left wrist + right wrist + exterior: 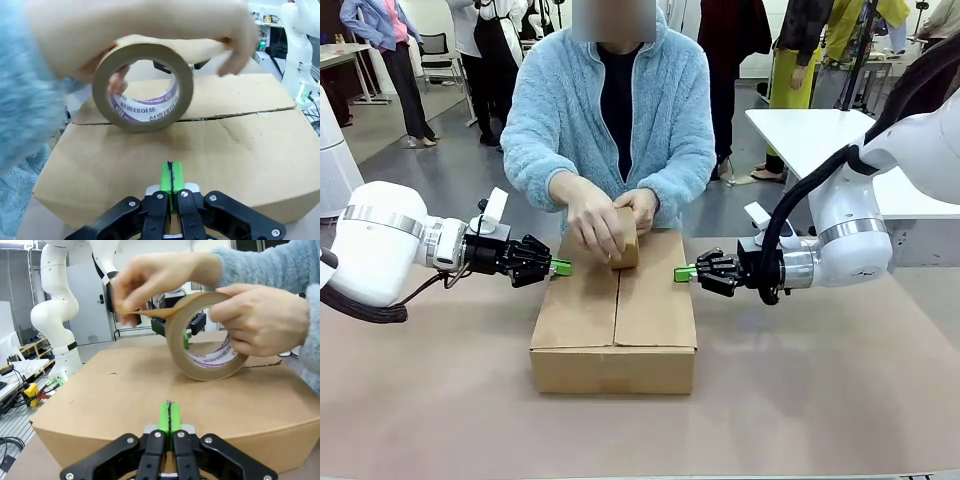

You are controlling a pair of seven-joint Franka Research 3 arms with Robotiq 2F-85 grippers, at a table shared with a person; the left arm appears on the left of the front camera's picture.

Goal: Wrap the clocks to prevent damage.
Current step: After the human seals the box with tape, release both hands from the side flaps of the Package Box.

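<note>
- The left gripper (560,267) pressed, closed and empty, against the cardboard box (616,315), steadying that side.
- The person's hands (605,218) held the tape roll (625,238) over the flap seam; tape should run straight along it.
- The right gripper (685,273), likewise closed and empty, braced the other side.
- No clocks could be seen; presumably they were inside.

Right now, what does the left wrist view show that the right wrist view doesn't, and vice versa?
Left wrist only: the seam between the flaps of the cardboard box in sight on both sides of the tape roll.
Right wrist only: the left pincer beyond the roll.
Both: the brown roll standing on edge on the box top, held by the person, a strip of tape peeled off it, with that arm's own pincer shut at the box edge.
</note>
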